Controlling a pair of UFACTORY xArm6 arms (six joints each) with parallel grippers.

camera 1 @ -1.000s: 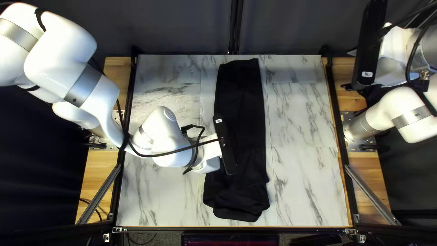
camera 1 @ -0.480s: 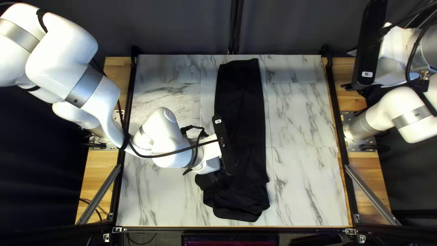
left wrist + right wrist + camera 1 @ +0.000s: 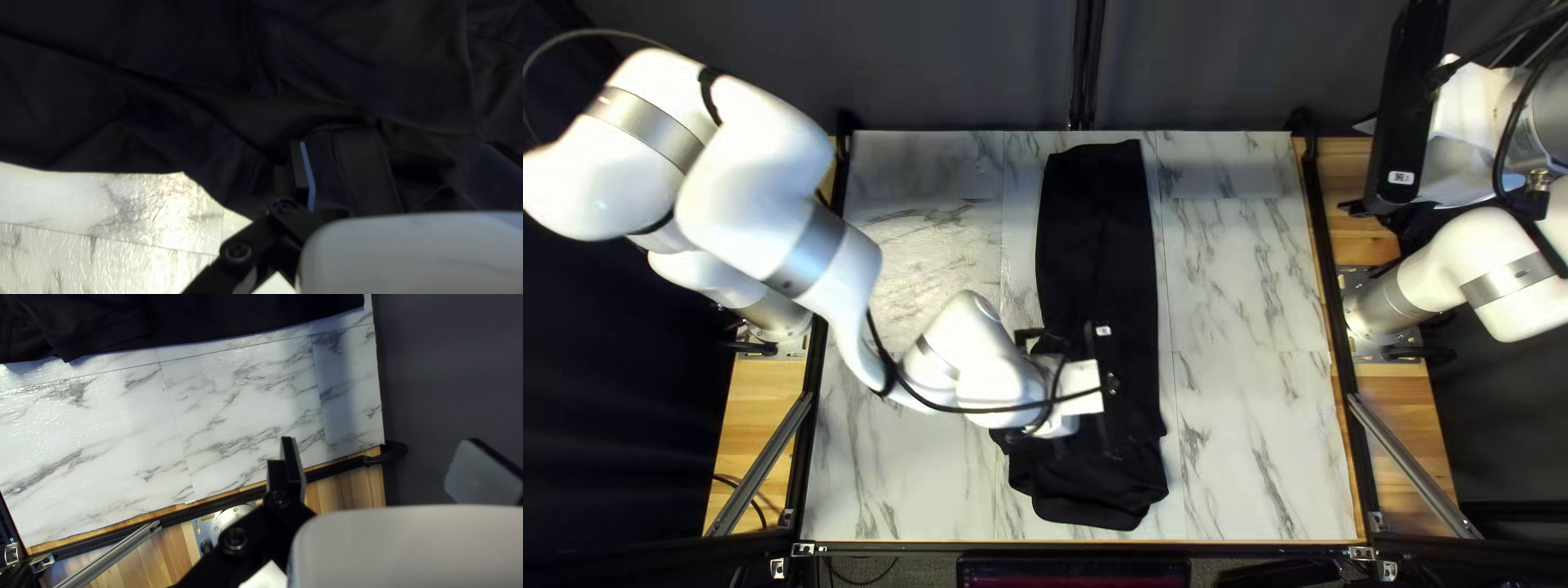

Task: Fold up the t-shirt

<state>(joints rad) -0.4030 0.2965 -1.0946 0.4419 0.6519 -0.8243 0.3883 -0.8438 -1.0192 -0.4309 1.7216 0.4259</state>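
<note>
T-shirt [image 3: 1098, 240] is lying as a long black strip on the marbled surface [image 3: 1263, 283], running from the upper middle of the frame in the top left view down to the lower middle. Its upper stretch is looking fairly straight and narrow, while its lower end is spreading wider and bunching into loose folds. My left arm [image 3: 773, 207] is reaching in from the left side of the frame, and the left gripper [image 3: 1056, 423] is hanging over the lower part of the cloth, with a small corner of fabric poking out just left of it. In the left wrist view, the left gripper [image 3: 395, 144] is holding its jaws wide apart, with dark, creased cloth lying between and ahead of them; they are gripping nothing, though I cannot tell whether either one is touching the fabric. My right arm [image 3: 1508, 283] is standing at the right side of the frame, with the right gripper [image 3: 1448, 169] hanging at the upper right, well apart from the shirt. In the right wrist view, the right gripper [image 3: 381, 439] is keeping its jaws spread wide around nothing, and the shirt is lying farther off, across the bare marbled stretch. Behind the surface, a dark curtain [image 3: 904, 65] is hanging across the top of the frame.
</note>
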